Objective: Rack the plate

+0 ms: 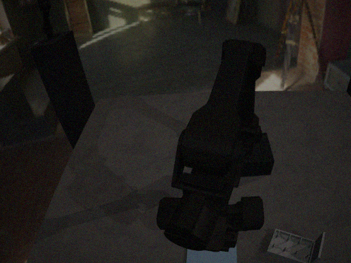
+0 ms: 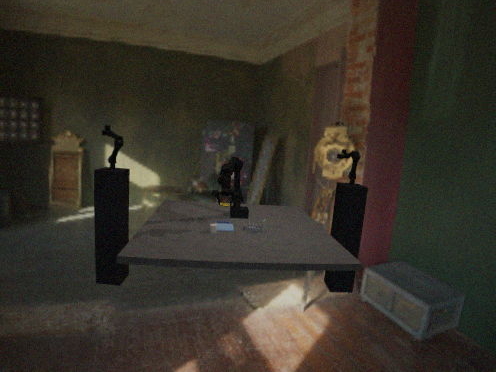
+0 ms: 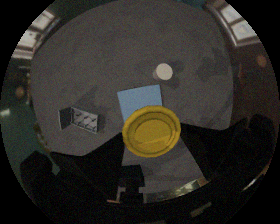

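The yellow round plate (image 3: 151, 132) sits between my fingers in the wrist view, lifted off the table. My gripper (image 3: 151, 131) is shut on the plate's edges. Below it lies a light blue mat (image 3: 139, 100) (image 1: 209, 256) (image 2: 225, 227). The dish rack (image 3: 80, 120) (image 1: 295, 244) (image 2: 254, 227), a small grey frame with rails, stands on the table beside the mat. In the top view my dark arm (image 1: 226, 141) hides the plate and fingers. In the exterior view the arm (image 2: 231, 181) rises above the mat with a small yellow spot at its tip.
A white cup (image 3: 164, 71) (image 2: 213, 228) stands by the mat's far side. The grey table (image 1: 124, 151) (image 2: 280, 249) has black pillars with camera arms at its left (image 2: 111, 224) and right (image 2: 346, 224). A crate (image 2: 412, 296) sits on the floor.
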